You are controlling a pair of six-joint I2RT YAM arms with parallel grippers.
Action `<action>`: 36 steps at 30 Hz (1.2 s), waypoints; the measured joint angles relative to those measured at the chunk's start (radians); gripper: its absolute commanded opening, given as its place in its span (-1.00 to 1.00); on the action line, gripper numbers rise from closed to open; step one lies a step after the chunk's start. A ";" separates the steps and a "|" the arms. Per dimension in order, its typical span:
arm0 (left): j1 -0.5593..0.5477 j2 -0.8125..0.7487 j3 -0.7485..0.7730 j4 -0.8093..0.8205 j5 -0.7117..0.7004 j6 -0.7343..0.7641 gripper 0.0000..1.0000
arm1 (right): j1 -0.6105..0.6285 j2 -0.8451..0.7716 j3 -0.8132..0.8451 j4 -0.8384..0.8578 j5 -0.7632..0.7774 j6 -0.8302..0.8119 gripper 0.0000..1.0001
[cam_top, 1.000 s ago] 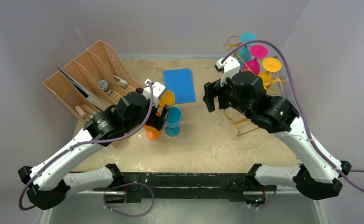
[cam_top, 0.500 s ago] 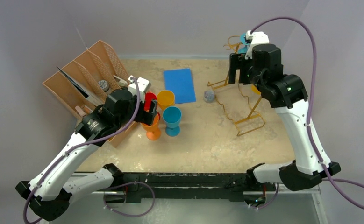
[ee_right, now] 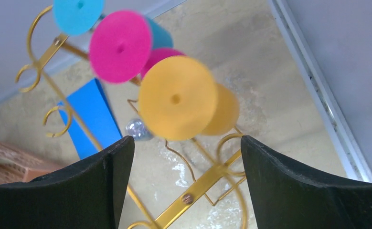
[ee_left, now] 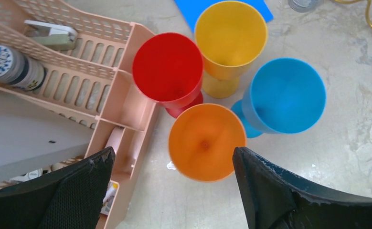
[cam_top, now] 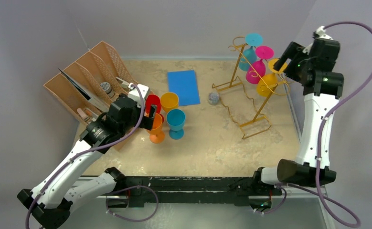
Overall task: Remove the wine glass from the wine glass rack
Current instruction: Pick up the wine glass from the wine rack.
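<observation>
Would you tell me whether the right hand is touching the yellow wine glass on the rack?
Apart. The right wrist view shows the yellow wine glass ahead of the open right hand, with table visible between it and both fingers.

Plain pale grey walls (cam_top: 174,24), beige marbled tabletop (cam_top: 212,140), pale rim (ee_right: 315,90) along its edge, soft even light

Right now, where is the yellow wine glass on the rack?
Top view, far right: the yellow wine glass hangs upside down on the gold rack beside the pink glass, facing the open right claw.
</observation>
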 measured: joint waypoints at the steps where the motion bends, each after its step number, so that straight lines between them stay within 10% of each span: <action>1: 0.003 -0.023 -0.014 0.005 -0.010 0.000 0.87 | -0.036 0.008 0.000 0.004 -0.027 0.013 0.63; 12: 0.039 -0.180 -0.046 0.070 -0.028 -0.005 0.87 | -0.189 0.124 0.001 0.121 -0.297 0.115 0.34; 36: 0.083 -0.148 -0.061 0.072 0.069 -0.009 0.87 | -0.201 0.108 -0.083 0.204 -0.347 0.111 0.02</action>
